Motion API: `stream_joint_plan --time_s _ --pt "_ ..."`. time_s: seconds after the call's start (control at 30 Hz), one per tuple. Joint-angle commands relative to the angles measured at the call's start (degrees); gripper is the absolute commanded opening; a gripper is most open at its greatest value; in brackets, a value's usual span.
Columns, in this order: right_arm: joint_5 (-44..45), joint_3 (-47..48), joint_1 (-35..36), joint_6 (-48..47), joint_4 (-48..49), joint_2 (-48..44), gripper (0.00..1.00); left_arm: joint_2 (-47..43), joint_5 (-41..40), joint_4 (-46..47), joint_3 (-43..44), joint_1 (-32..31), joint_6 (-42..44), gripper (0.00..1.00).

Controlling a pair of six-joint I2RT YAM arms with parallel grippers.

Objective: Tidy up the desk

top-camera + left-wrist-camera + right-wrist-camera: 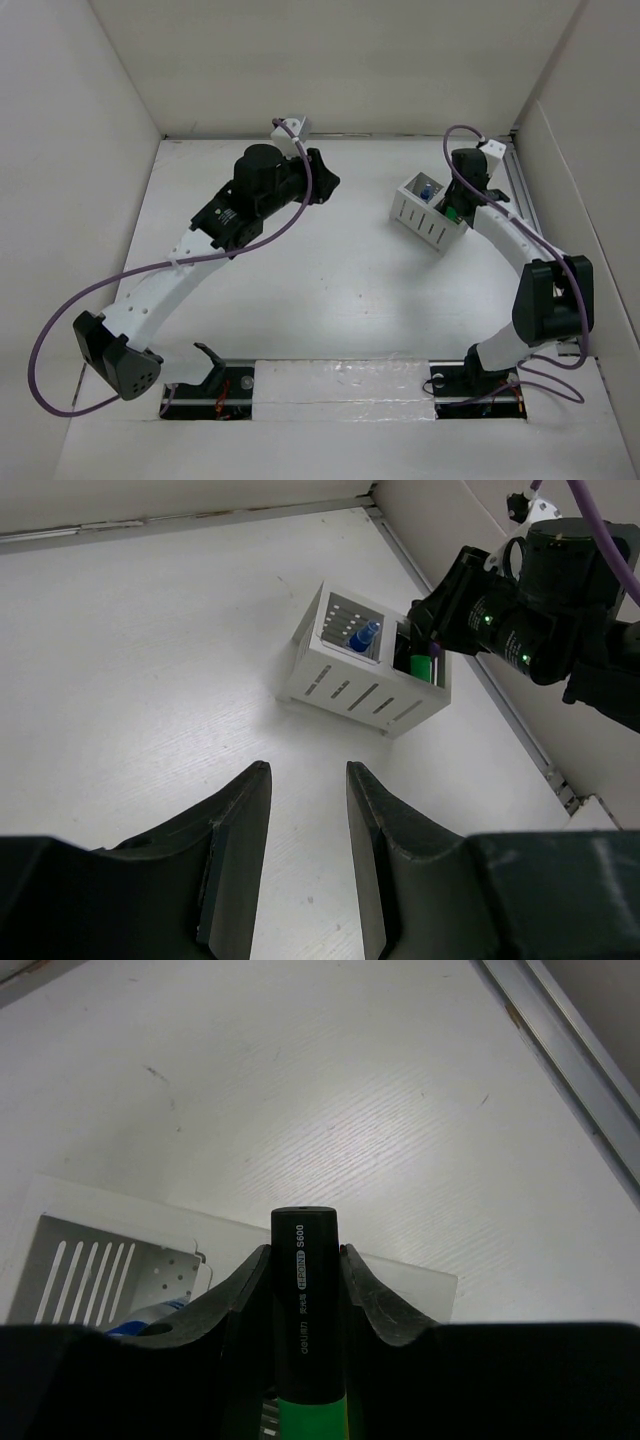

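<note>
The desk (300, 300) is a matte white tabletop. A small white two-compartment box (428, 212) stands at its back right. My right gripper (303, 1258) is shut on a green highlighter with a black cap (303, 1290). It holds the highlighter upright in the box's right compartment (420, 663). A blue pen (362, 637) leans in the left compartment. My left gripper (308, 770) is open with nothing between its fingers, hovering above bare desk left of the box (365, 670). In the top view the left gripper (320, 176) is near the back centre.
A metal rail (522, 195) runs along the desk's right edge, close to the box. White panel walls (80, 200) bound the left, back and right sides. The right arm (545, 290) arches along the right side.
</note>
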Motion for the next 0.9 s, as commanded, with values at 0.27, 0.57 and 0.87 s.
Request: stream_joint_plan --time_s 0.27,0.57,0.87 --pt "2.3 -4.3 4.9 3.3 -1.0 -10.4 0.3 -2.2 -0.3 -1.8 -0.6 -0.2 -1.8 0.32" --pt "1.4 -10.2 5.9 2.4 -1.8 -18.5 0.4 -0.8 1.1 -1.8 0.3 -0.2 -2.6 0.32" --pt "-3.6 -6.5 3.2 -0.5 -2.1 -13.9 0.35 0.4 2.6 -1.3 1.0 -0.2 -3.7 0.32"
